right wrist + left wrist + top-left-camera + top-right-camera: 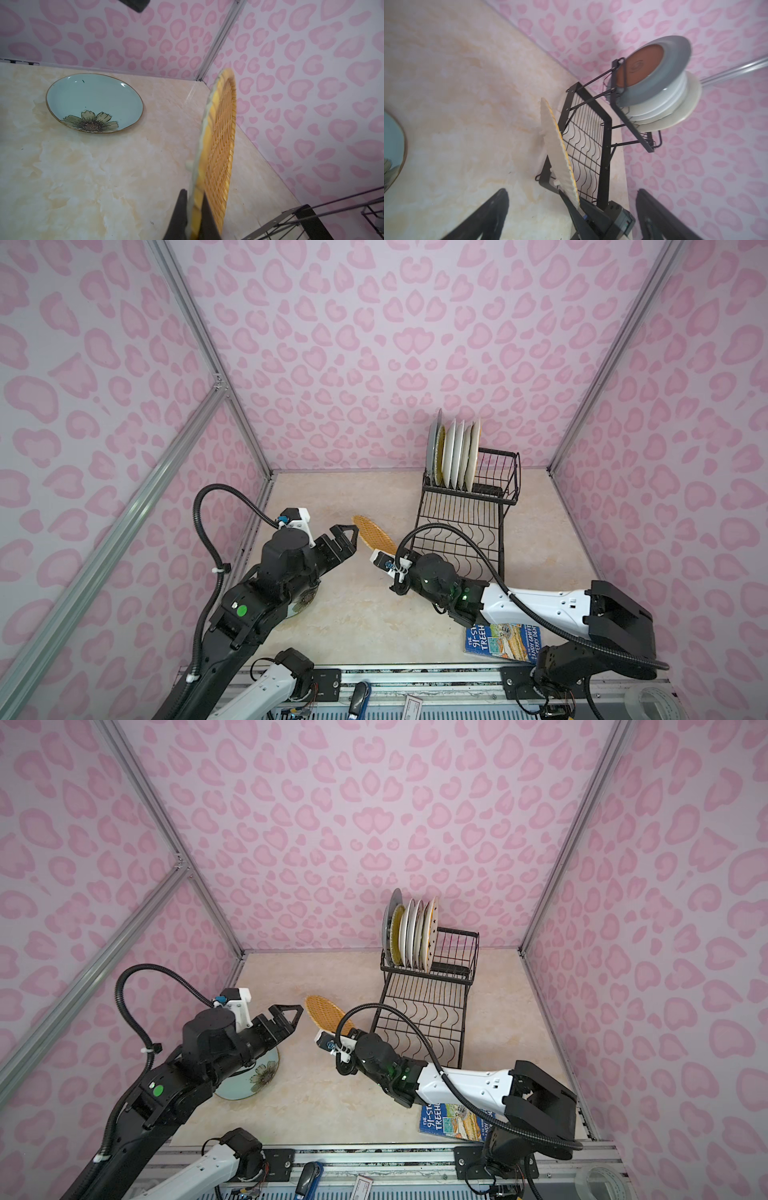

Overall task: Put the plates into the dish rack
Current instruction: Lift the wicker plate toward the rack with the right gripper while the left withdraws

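Orange plate (374, 533) on edge — woven face toward dish rack (457, 522).

Racked plates (455, 456) stand in the dish rack's (465, 494) raised basket; a held plate (374, 533) hangs just left, a flat plate (245, 1088) farther left.

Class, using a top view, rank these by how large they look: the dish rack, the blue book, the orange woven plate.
1. dish rack, clearly largest.
2. blue book, partly hidden.
3. orange woven plate, held tilted; it looks near the book's size, so this order is unsure.
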